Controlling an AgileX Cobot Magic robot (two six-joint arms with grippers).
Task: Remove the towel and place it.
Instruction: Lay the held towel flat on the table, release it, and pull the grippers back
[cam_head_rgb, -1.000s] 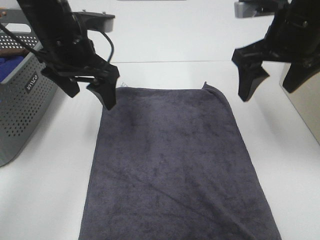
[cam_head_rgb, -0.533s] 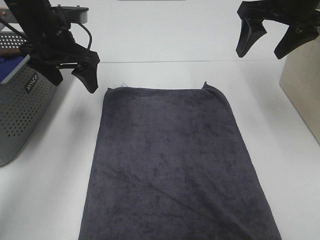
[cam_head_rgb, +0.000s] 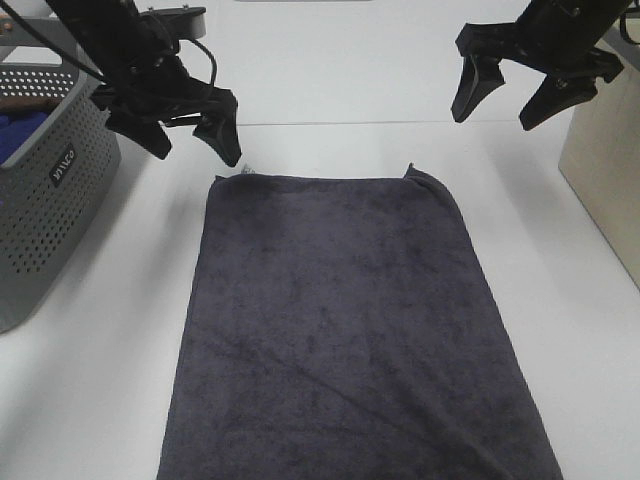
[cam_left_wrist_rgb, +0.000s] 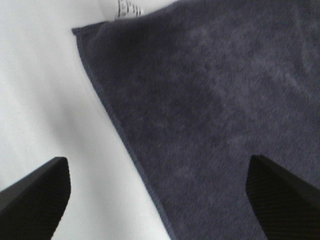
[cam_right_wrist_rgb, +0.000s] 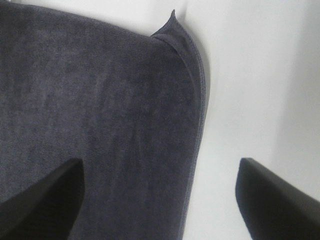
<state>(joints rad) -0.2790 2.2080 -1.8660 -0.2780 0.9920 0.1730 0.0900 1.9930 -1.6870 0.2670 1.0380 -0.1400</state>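
Dark charcoal terry towel (cam_head_rgb: 350, 330) spread flat on white table (cam_head_rgb: 100, 380), near end cut off by frame, hemmed far edge, far-right corner curled up, small white tag (cam_head_rgb: 246, 168) at far-left corner. Grey perforated basket (cam_head_rgb: 50, 190) at left, beige box (cam_head_rgb: 605, 170) at right. Left gripper (cam_head_rgb: 196, 152) and right gripper (cam_head_rgb: 492, 118) hang over the far corners, both spread wide, holding nothing

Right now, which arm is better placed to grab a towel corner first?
Left, probably. The left pincer, open, hangs close by the towel's tagged far corner; its wrist view shows that hem between the jaws. The right pincer, also open, sits farther from its corner.
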